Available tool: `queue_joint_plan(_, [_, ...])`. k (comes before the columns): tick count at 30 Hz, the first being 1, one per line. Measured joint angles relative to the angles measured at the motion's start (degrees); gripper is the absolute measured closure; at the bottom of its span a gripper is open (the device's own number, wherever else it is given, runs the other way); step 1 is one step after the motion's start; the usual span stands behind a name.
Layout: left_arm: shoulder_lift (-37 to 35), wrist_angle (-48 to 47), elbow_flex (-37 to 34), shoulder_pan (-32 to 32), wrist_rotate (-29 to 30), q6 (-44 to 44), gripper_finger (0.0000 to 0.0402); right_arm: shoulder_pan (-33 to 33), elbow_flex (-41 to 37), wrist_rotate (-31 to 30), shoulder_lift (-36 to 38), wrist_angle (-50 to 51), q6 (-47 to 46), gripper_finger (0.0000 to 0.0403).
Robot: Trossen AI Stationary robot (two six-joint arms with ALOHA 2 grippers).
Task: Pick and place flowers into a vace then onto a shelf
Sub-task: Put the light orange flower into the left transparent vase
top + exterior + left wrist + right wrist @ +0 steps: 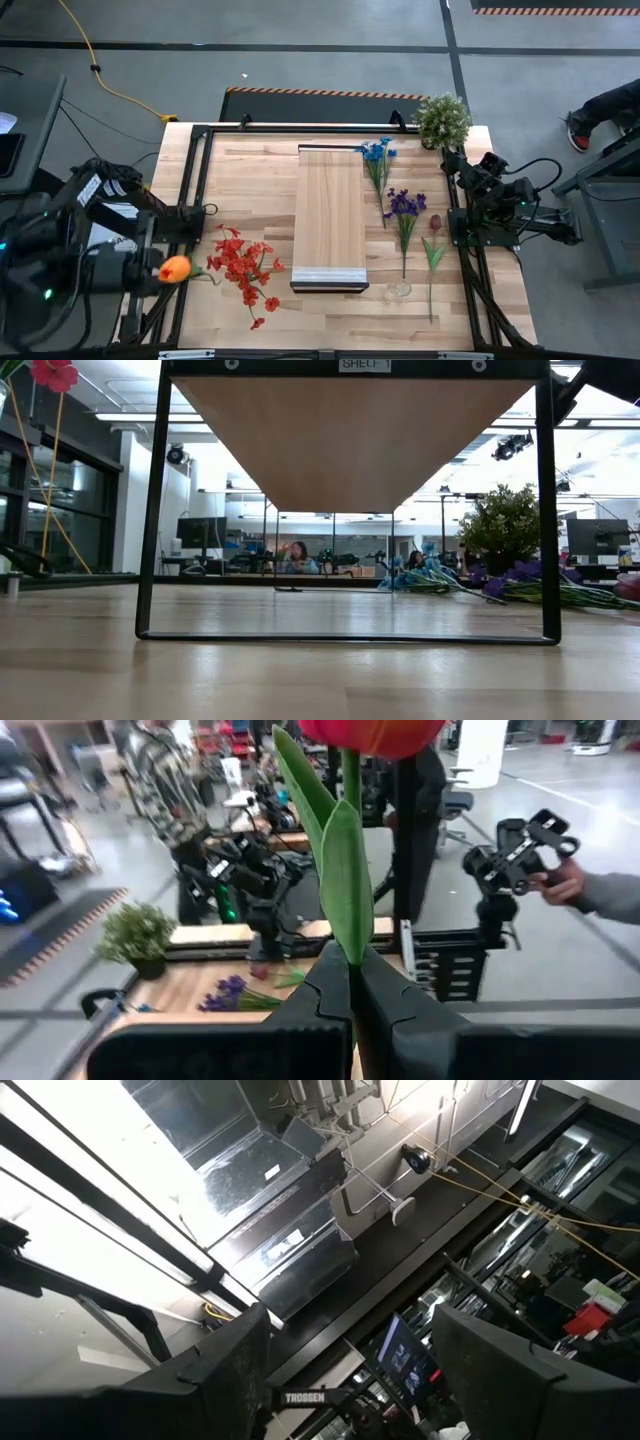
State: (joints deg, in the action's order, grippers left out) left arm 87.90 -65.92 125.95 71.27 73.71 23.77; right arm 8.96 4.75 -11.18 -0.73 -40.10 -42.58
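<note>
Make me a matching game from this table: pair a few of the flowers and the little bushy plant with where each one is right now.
Things:
1. orange tulip
2. red flowers
3. blue flowers
4. potted plant

Places:
A. at the table's far right corner
B. lying left of the shelf on the table
C. held in the shut left gripper
D. lying right of the shelf, near its far end

Pairs: 1-C, 2-B, 3-D, 4-A

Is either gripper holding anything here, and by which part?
The left gripper pinches the orange tulip by its stem; the right gripper is open and empty.
</note>
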Motion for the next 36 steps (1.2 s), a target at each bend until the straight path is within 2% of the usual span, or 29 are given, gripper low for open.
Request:
queue_joint_plan(6, [3.58,-0.09,0.00,3.90,9.66,0.48,0.0372,-0.01,0.00,0.00,0.00,-0.02,-0.97,0.0135])
queue_joint_plan(12, [6.92,-0.18,-0.02,6.30,15.88,3.48,0.0372,0.01,-0.02,0.00,0.00,-0.02,-1.10,0.0136])
queue_joint_plan(22, [10.74,-1.26,-0.02,6.36,16.40,9.13,0.0372,0.01,0.00,0.09,0.00,-0.02,-1.11,0.0135])
queue_joint_plan(36, [11.69,-20.60,-0.02,6.38,16.26,27.80,0.0372,0.00,-0.01,0.41,0.00,-0.02,-2.44,0.0136])
